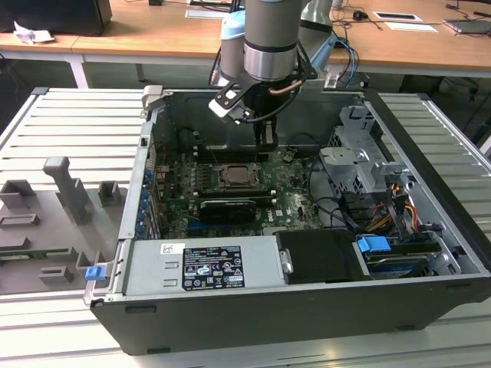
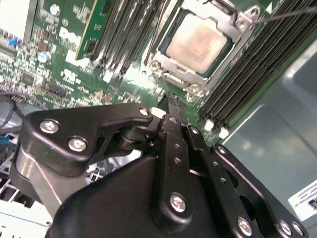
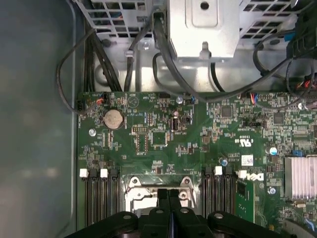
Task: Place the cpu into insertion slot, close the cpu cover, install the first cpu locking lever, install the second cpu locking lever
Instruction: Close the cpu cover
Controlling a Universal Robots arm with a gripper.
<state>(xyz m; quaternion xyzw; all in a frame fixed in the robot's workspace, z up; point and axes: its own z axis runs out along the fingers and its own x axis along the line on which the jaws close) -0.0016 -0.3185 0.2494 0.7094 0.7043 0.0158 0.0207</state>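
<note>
fingers (image 2: 173,124) pressed together with nothing held, hanging low inside the computer case (image 1: 430,291), just above the motherboard (image 3: 163,134) near the socket's edge. cpu (image 2: 198,42) sits flat in insertion slot (image 1: 224,182); cpu cover (image 2: 229,55) lies down around it, between memory slots (image 2: 247,79).

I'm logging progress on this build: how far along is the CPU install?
Done: the cpu sits in the insertion slot, and the cpu cover looks lowered over it. In hand: nothing; the hand is shut and empty, hovering just beside the socket. Left: the locking levers; one thin lever rod looks unlatched.
</note>
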